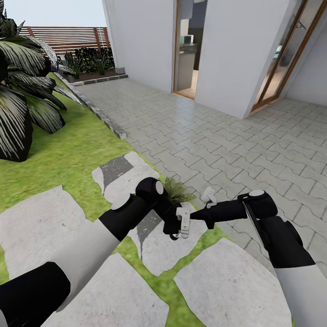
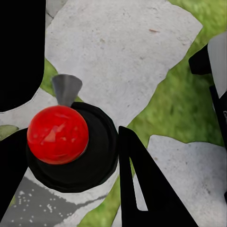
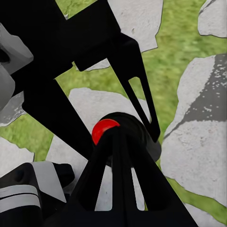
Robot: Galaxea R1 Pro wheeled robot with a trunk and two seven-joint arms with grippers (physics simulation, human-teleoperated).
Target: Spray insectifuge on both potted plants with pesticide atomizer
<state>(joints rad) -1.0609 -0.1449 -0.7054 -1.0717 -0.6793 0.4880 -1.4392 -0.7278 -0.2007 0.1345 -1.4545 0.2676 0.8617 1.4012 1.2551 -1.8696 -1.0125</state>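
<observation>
- Dark palm point(image 1: 22, 100) fills the upper left edge, on the lawn point(image 1: 68, 150).
- Left arm runs from the lower left corner to centre. The left hand point(image 1: 181, 222) points down over the stepping stones point(image 1: 41, 222), clenched on the pesticide atomizer point(image 2: 97, 161), which is seen end-on at centre.
- A potted plant point(image 1: 177, 190) sits just behind that wrist.
- Right arm bends in from the lower right. The right hand point(image 3: 118, 142) is pinched closed, its tips overlapping the bottle's red ball point(image 2: 56, 135) only in the right wrist view.
- Open grey paving point(image 1: 236, 145) spreads right, up to the house wall point(image 1: 231, 54).

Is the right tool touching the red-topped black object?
Cannot tell. In the right wrist view the right tool overlaps the red-topped black object, but neither contact nor gap shows plainly.
</observation>
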